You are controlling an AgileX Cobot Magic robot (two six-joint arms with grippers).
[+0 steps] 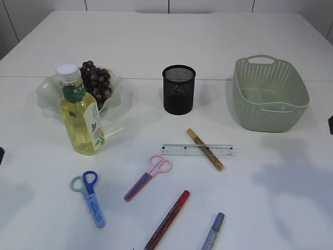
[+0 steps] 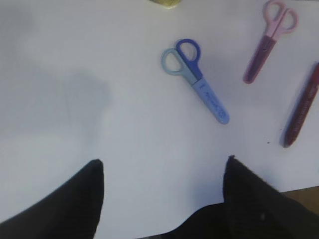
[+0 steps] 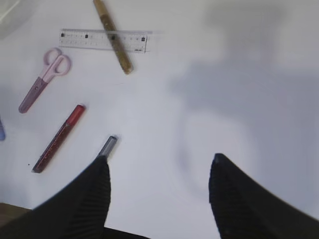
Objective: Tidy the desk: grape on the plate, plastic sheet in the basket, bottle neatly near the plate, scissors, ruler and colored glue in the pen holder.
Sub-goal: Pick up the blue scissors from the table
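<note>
Dark grapes [image 1: 96,80] lie on the pale green wavy plate [image 1: 48,92], with the yellow bottle [image 1: 80,117] upright in front. The black mesh pen holder [image 1: 178,88] and green basket [image 1: 270,94] stand further back. A clear ruler [image 1: 197,150] lies over a gold glue stick [image 1: 205,149]. Pink scissors [image 1: 149,177], blue scissors [image 2: 195,79], a red glue stick [image 3: 59,138] and a silver-blue glue stick [image 1: 212,232] lie near the front. A faint clear edge [image 1: 115,130], perhaps the plastic sheet, shows beside the bottle. My left gripper [image 2: 163,160] and right gripper [image 3: 160,157] hover open over bare table.
The white table [image 1: 270,172] runs on to a second table behind. The silver-blue glue stick's cap [image 3: 108,146] pokes out just past my right gripper's left fingertip. In the exterior view, dark arm parts barely show at the left and right edges.
</note>
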